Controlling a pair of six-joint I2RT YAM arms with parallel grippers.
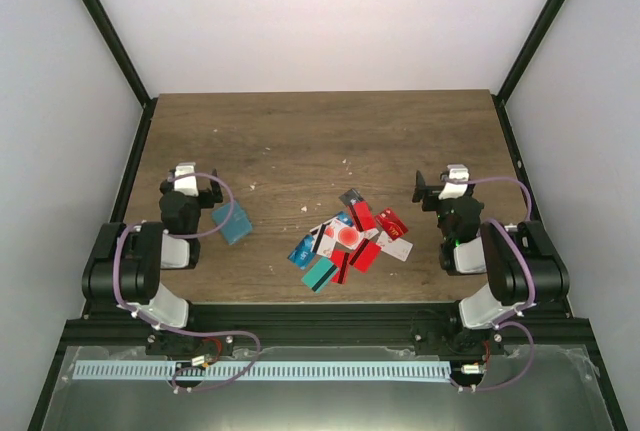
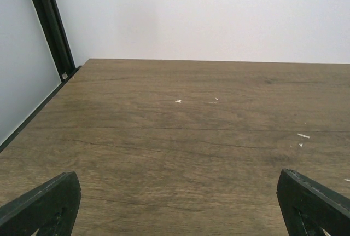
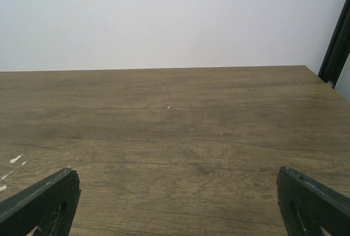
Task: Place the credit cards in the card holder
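Note:
Several credit cards (image 1: 350, 237) in red, teal, blue and white lie in a loose pile near the front middle of the wooden table, seen only in the top view. The teal-blue card holder (image 1: 234, 223) lies flat to their left, just right of my left gripper (image 1: 195, 183). That gripper is open and empty, and in its wrist view my left gripper (image 2: 178, 206) frames only bare wood. My right gripper (image 1: 441, 187) is open too, right of the pile. In its own view my right gripper (image 3: 178, 206) holds nothing. Neither wrist view shows cards or holder.
The wooden table (image 1: 320, 141) is bounded by black frame posts (image 1: 100, 26) and white walls. A black post (image 2: 49, 25) stands at the table's far left corner, another post (image 3: 336, 41) at the far right. Small white specks (image 2: 178, 101) dot the wood.

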